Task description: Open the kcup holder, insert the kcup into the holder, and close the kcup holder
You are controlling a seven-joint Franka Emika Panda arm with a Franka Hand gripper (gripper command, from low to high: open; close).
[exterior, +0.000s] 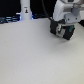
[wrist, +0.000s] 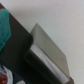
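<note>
**Exterior view.** There is one arm (exterior: 66,9), one white post (exterior: 25,10) and one dark boxy holder (exterior: 54,28), all at a pale table (exterior: 35,60). The arm comes down from the top edge on the exterior view's right. It is bent low, so its gripper (exterior: 65,32) hangs just above the table. The holder sits well to the right of the post. It is right against the gripper and the two merge into one dark mass, so I cannot tell whether they touch. A small teal-green patch (exterior: 70,30) shows within that mass. It is too blurred to say whether it is the cup or part of the gripper. I cannot tell how far apart the jaws stand, or whether anything is between them.

**Wrist view.** One holder (wrist: 48,52) fills the middle as a tilted grey slab with a darker, layered front edge. It lies on the white table (wrist: 60,17). Beside the holder is a broad black shape (wrist: 17,50) that could be the gripper's body or a finger, but the blur hides which. Beyond that shape, away from the holder, is one teal patch (wrist: 5,25) at the picture's edge. A small red speck (wrist: 4,77) sits in the corner next to the black shape. No cup can be picked out with certainty here either. The gap between the jaws is not shown.
</note>
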